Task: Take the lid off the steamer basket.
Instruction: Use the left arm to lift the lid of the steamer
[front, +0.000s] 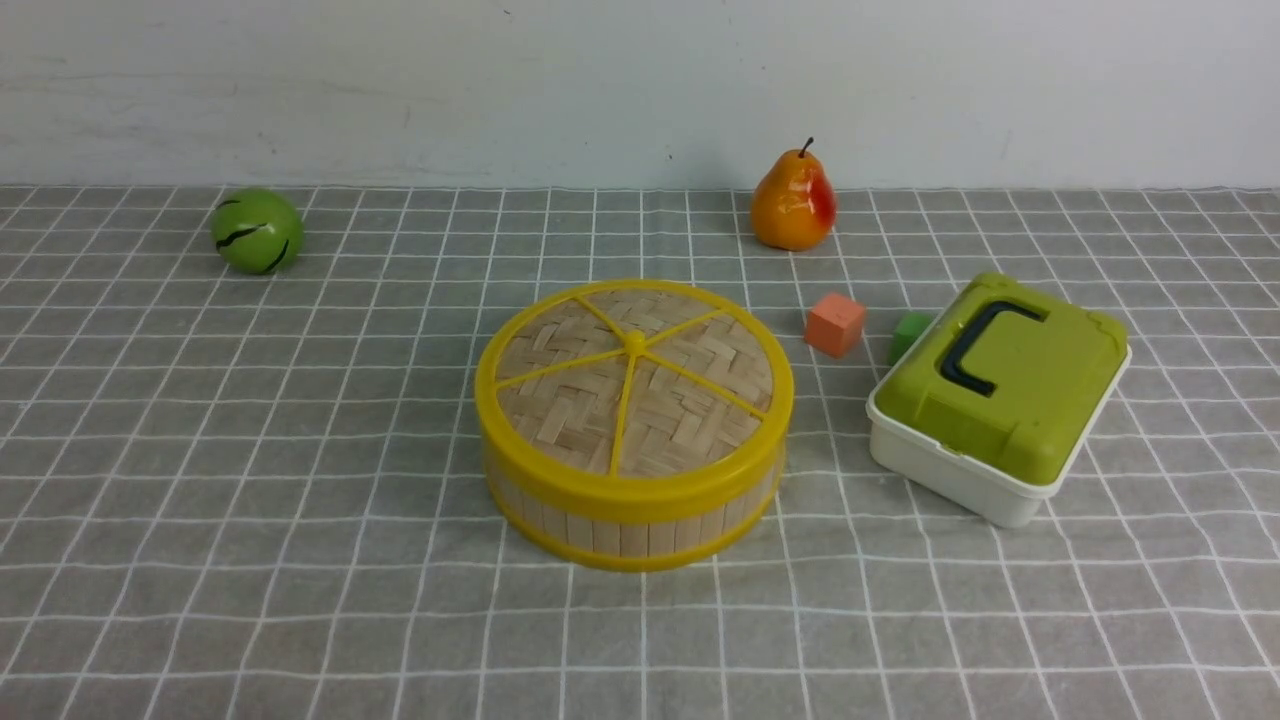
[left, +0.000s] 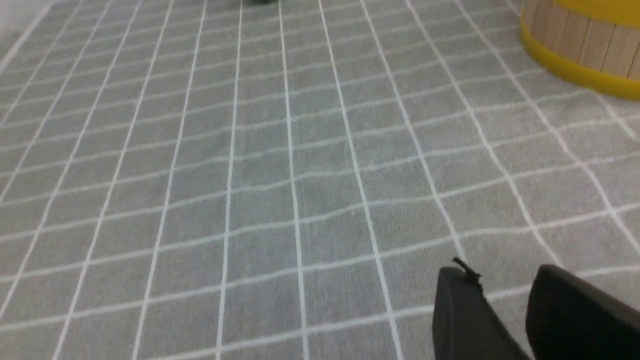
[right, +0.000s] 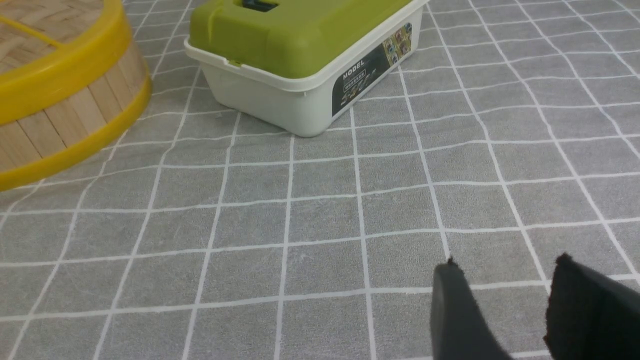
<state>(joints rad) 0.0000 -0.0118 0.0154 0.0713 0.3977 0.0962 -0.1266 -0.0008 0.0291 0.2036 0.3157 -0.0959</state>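
Centre frame, the lid (front: 634, 378) caps the steamer basket (front: 630, 525) on the desk (front: 200, 500). The left claw (left: 500, 274) and right claw (right: 507, 262) gape empty, the right seemingly nearer.

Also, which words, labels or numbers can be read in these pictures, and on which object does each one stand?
"MODEL": white letters on the dark sticker on the side wall of the white box with the green lid.
The smaller line beneath it: too blurred to read.
Nothing else shows any text.
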